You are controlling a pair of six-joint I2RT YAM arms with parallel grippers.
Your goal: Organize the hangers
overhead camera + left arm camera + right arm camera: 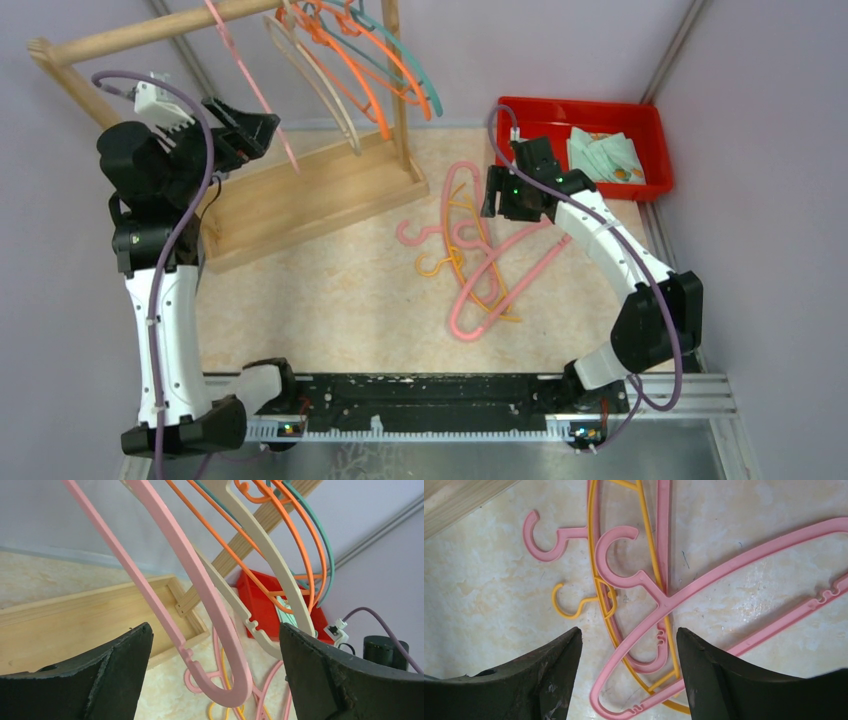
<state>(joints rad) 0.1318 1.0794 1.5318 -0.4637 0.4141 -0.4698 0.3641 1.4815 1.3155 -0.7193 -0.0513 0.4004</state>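
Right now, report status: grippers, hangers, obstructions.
Left gripper open, thin pink plastic hanger hanging between its jaws, ungripped. Right gripper open above the pink and yellow plastic hangers lying crossed on the table. Nothing blocking; pile overlapped.

Hangers, thin plastic, curved hooks. Two groups.

1. Hung on the wooden rack's pole (150,30), far-left corner of the table (330,300):
- pink hanger (250,85), leftmost, apart from the others, dangling tilted;
- beige hangers (312,85), notched arms, count unclear;
- orange hangers (372,95), several, bunched together;
- teal hanger (428,90), rightmost, against the orange ones.

2. Loose on the table, right of centre, in one tangled heap lying flat:
- pink hangers (744,560), two, crossing one another, hooks pointing towards the left edge;
- yellow hanger (569,611), thinner, lying between the pink ones.
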